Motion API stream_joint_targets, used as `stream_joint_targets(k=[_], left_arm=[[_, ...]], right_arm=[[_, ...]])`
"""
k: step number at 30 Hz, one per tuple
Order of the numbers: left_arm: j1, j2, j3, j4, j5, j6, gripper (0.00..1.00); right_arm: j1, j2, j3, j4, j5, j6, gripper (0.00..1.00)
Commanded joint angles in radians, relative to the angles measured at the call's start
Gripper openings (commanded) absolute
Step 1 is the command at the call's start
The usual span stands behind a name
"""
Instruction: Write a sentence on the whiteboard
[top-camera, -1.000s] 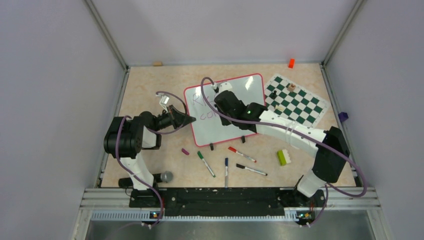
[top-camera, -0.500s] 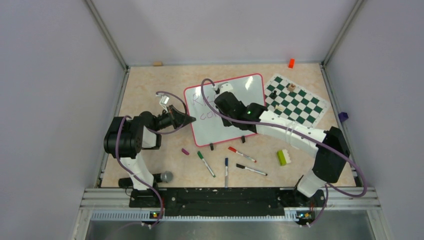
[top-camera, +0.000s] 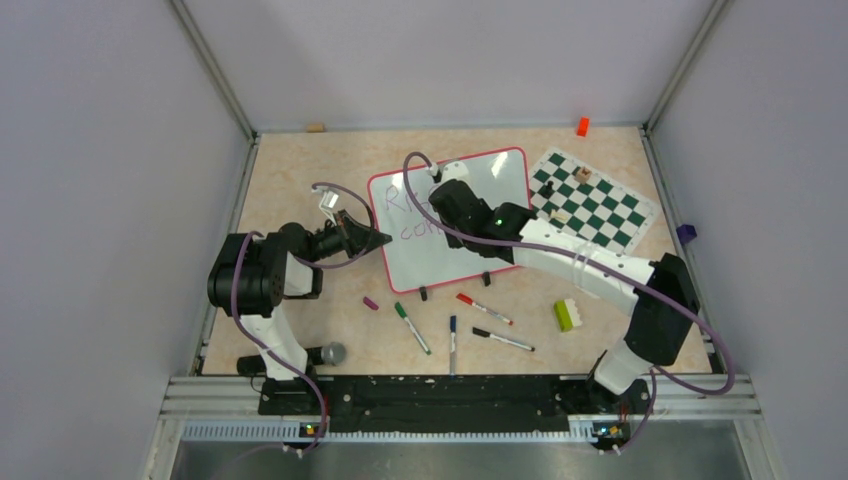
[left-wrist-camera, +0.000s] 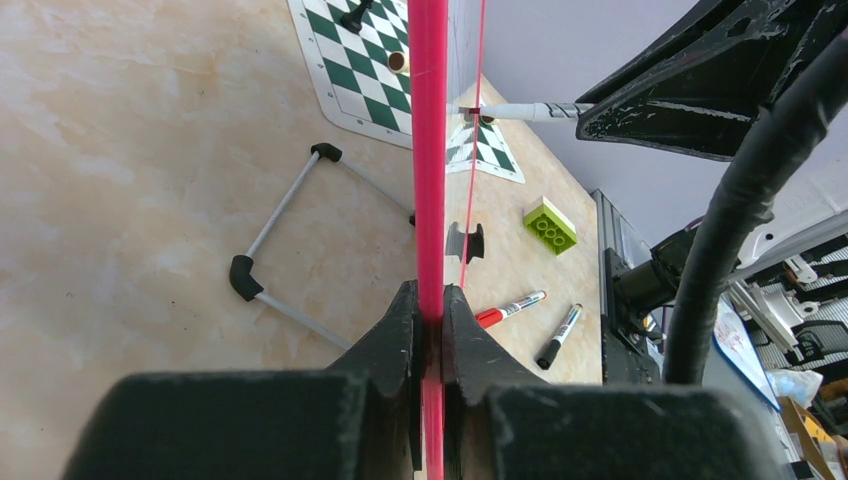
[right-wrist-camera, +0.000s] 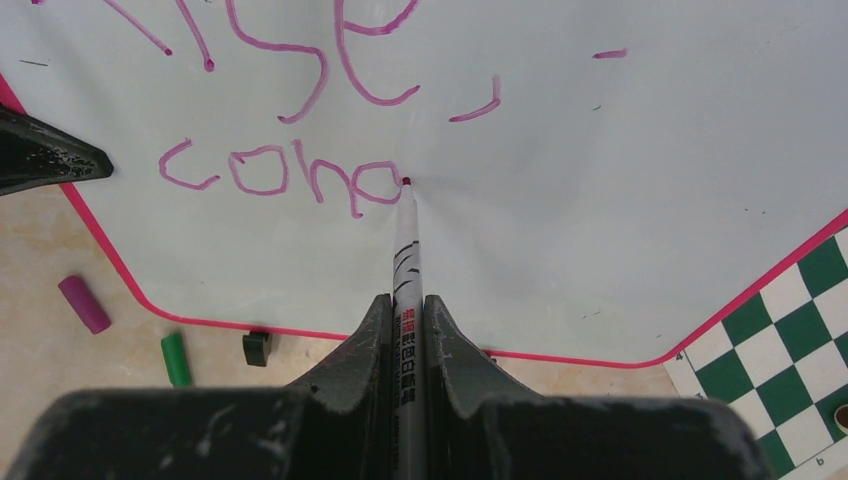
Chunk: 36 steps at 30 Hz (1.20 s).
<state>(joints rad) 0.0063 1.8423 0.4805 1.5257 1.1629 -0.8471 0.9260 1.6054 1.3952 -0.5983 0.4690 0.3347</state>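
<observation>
now right claw (right-wrist-camera: 408, 305) tight around a marker (right-wrist-camera: 406, 240), tip on the whiteboard (right-wrist-camera: 620, 180); left claw (left-wrist-camera: 430, 296) tight on its rim (left-wrist-camera: 428, 120)

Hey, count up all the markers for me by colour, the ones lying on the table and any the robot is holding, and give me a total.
green marker: 1
red marker: 1
blue marker: 1
black marker: 1
purple marker, held in the right hand: 1
Total: 5
</observation>
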Motion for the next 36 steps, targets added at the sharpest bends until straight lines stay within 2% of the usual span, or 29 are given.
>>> stream_joint_targets(k=[1, 25, 36], left_arm=[[-0.012, 0.005, 0.01, 0.094, 0.03, 0.035, 0.0], [-0.012, 0.003, 0.009, 0.094, 0.03, 0.035, 0.0], [-0.012, 0.002, 0.009, 0.094, 0.029, 0.034, 0.0]], right_arm=[[-0.015, 0.007, 0.053, 0.034, 0.027, -0.005, 0.0], [-0.017, -0.057, -0.077, 0.03, -0.069, 0.024, 0.0], [-0.016, -0.066, -0.084, 0.006, -0.03, 0.023, 0.0]])
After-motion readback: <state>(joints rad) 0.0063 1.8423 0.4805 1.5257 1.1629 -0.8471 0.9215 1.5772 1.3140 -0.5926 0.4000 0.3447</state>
